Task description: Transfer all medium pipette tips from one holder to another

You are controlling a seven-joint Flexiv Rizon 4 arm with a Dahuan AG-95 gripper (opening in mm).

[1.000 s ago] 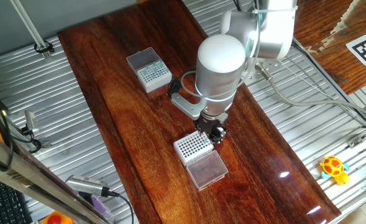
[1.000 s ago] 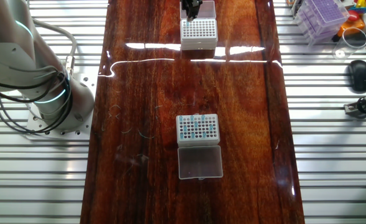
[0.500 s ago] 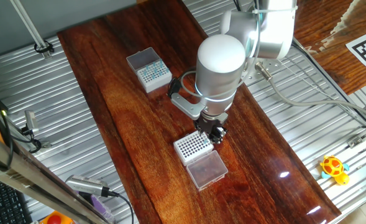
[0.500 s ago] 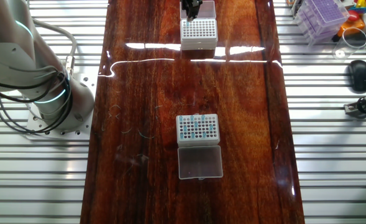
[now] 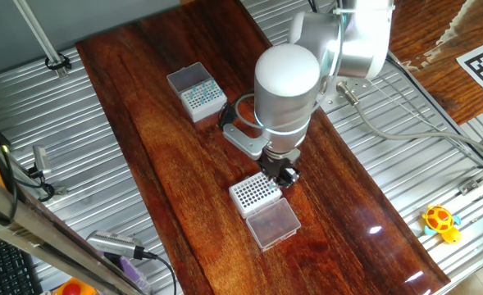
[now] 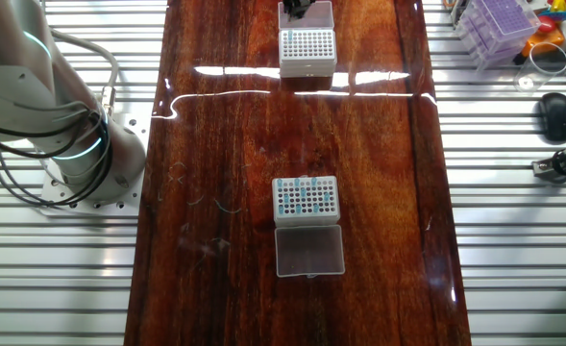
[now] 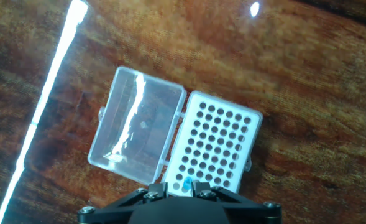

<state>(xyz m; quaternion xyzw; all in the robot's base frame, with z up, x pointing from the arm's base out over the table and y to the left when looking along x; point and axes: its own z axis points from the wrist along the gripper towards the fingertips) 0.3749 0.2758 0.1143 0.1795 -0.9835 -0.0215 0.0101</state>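
Note:
The white rack with fine dots [image 5: 202, 98] stands at the far left with several teal pipette tips in it and its frosted lid [image 5: 185, 78] open behind it. It also shows in the other fixed view [image 6: 306, 197]. The white rack with bold dark holes [image 5: 253, 192] and its clear lid [image 5: 274, 223] lie under my gripper [image 5: 280, 174]. In the hand view this rack [image 7: 215, 146] has one teal tip [image 7: 186, 183] standing at its near edge. The tip is between the jaws of my gripper [image 7: 179, 185], close to the right finger. The jaws stand wider apart than the tip.
The clear lid [image 7: 136, 124] lies open left of the holed rack. A purple tip box [image 6: 499, 24] and a dark mouse [image 6: 554, 113] sit on the metal bench at the right. A yellow toy [image 5: 441, 221] lies off the wooden board.
The arm has shifted slightly left and the gripper has drawn toward the top edge of the other fixed view. The racks have not moved.

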